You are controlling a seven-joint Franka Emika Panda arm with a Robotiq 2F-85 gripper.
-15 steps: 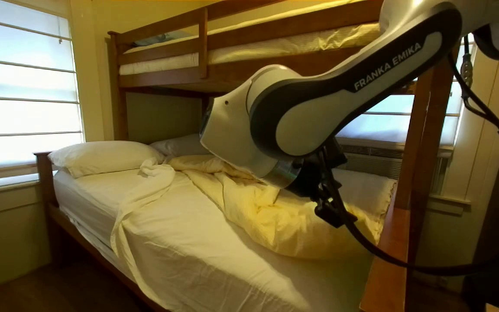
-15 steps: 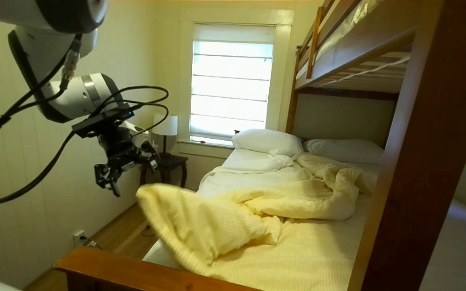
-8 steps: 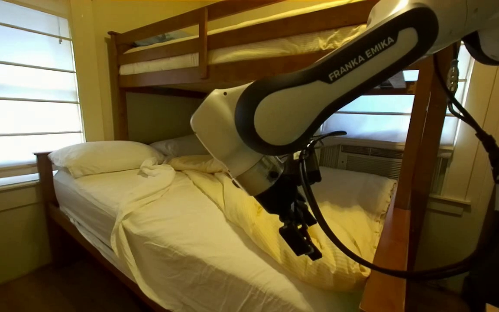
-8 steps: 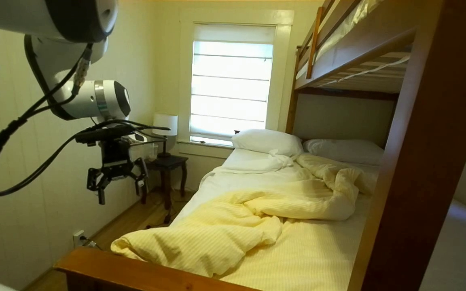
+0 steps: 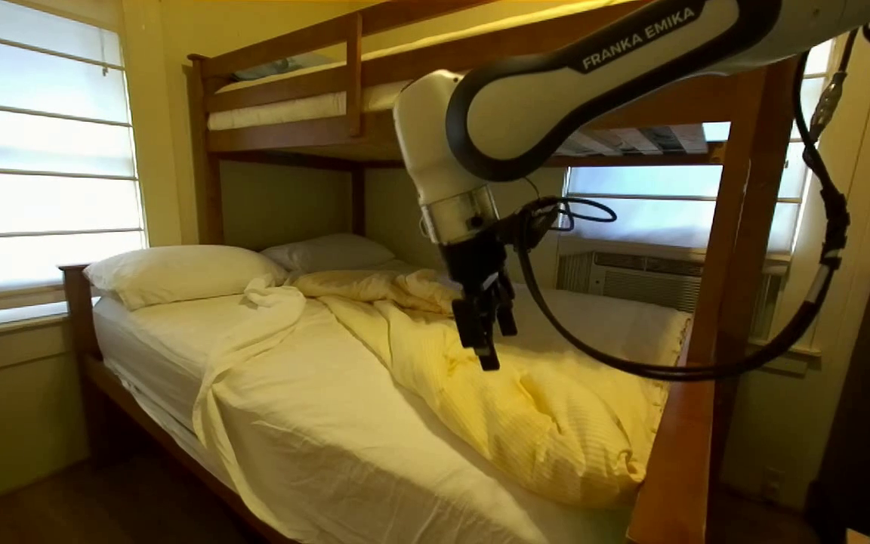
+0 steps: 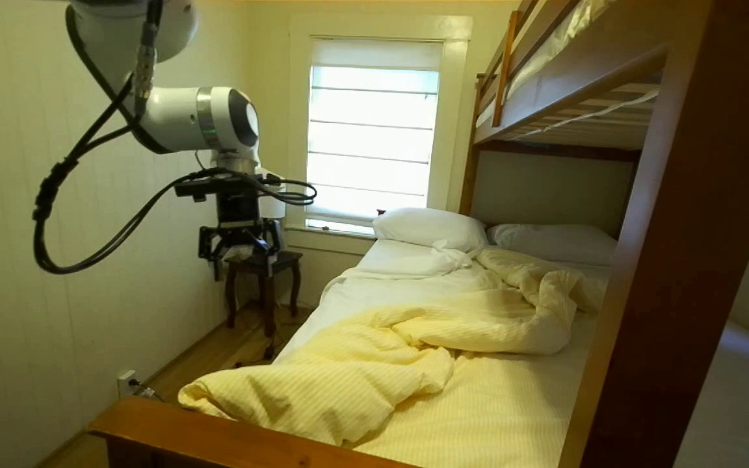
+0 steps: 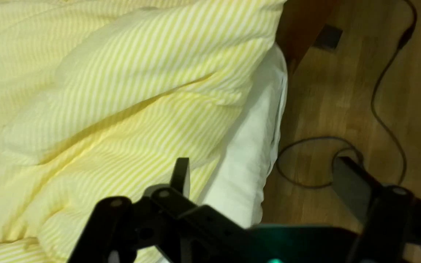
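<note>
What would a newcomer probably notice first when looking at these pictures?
Most likely the white-and-black robot arm, its open, empty hand hanging near the edge of the lower bunk. Next may come the yellow striped comforter, lying rumpled on that bunk. The bright window, beyond the bunk in an exterior view, would probably draw the eye too.

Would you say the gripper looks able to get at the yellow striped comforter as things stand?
Probably yes: the gripper hangs with its jaws open and empty, and nothing shows between it and the yellow striped comforter, which lies lower. It would likely need lowering.
</note>
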